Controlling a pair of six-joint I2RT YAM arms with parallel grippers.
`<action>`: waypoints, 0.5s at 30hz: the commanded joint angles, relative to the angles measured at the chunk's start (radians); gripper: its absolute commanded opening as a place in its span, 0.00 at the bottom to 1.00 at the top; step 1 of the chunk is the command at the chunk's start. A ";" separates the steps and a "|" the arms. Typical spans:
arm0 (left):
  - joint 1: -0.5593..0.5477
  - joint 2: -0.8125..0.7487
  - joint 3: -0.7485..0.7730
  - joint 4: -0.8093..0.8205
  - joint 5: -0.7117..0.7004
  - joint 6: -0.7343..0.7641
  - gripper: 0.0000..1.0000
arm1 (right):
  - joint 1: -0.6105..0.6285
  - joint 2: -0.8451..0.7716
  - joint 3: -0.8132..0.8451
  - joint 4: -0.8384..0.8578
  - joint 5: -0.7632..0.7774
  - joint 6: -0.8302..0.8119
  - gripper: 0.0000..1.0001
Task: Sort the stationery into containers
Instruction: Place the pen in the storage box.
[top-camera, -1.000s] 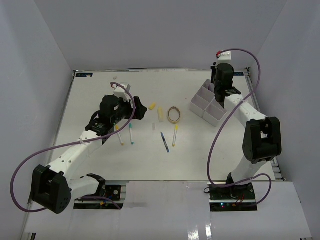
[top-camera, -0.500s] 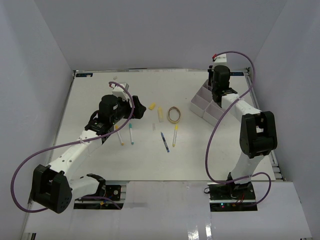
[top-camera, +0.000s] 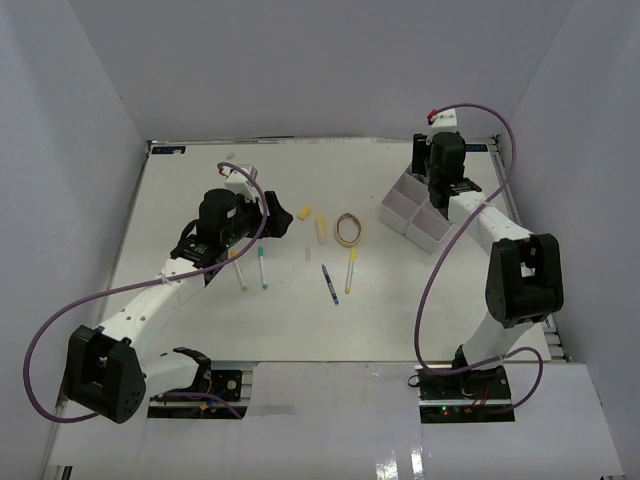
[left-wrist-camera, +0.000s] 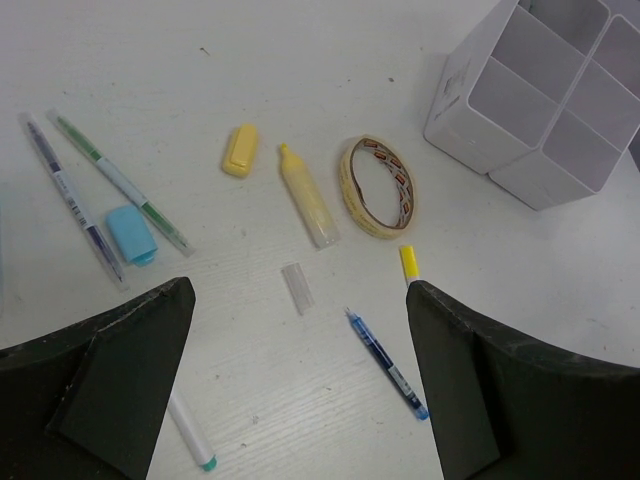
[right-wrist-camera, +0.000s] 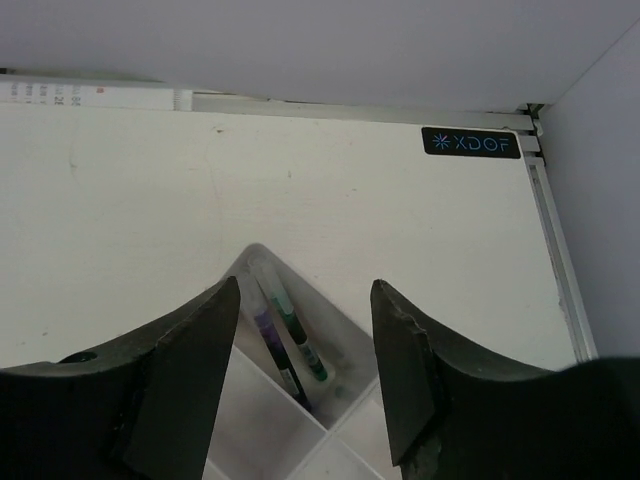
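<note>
Nearest to us on the tabletop (top-camera: 200, 320) lie the loose pens: a blue pen (left-wrist-camera: 385, 362), a white pen with a teal tip (left-wrist-camera: 190, 430) partly hidden under one left finger, and a yellow-capped pen (left-wrist-camera: 409, 262) whose barrel is hidden behind the other. The left gripper (left-wrist-camera: 300, 290) hangs above them with its jaws spread wide and nothing between them, a small clear piece (left-wrist-camera: 298, 288) lying directly below. A little farther on are a purple pen (left-wrist-camera: 70, 200) and a green pen (left-wrist-camera: 120, 185) side by side, a blue block (left-wrist-camera: 132, 233) touching the green one, then a yellow block (left-wrist-camera: 240, 150), a yellow highlighter (left-wrist-camera: 305, 195) and a tan ring (left-wrist-camera: 378, 187) of tape. Farthest, at the right, stands the white six-part tray (left-wrist-camera: 460, 110), well apart from the loose items. The right gripper (right-wrist-camera: 305, 290) hovers over its far corner compartment with its jaws parted and holding nothing, and two pens (right-wrist-camera: 290, 345) lie in that compartment. We judge the sorting to be at an early stage, with most items not yet in the tray. The next move, we think, calls for the left jaws to come down squarely across one thin pen and close on it. The other compartments are cut off or masked by the fingers, so we cannot say what they hold.
</note>
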 joint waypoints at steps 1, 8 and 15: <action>0.007 0.003 0.050 -0.029 0.017 -0.041 0.98 | -0.003 -0.178 -0.005 -0.026 -0.043 0.010 0.63; 0.007 0.055 0.078 -0.156 0.017 -0.168 0.98 | -0.003 -0.486 -0.134 -0.192 -0.150 0.084 0.98; -0.008 0.083 0.021 -0.219 0.098 -0.288 0.98 | -0.003 -0.798 -0.381 -0.255 -0.282 0.191 0.90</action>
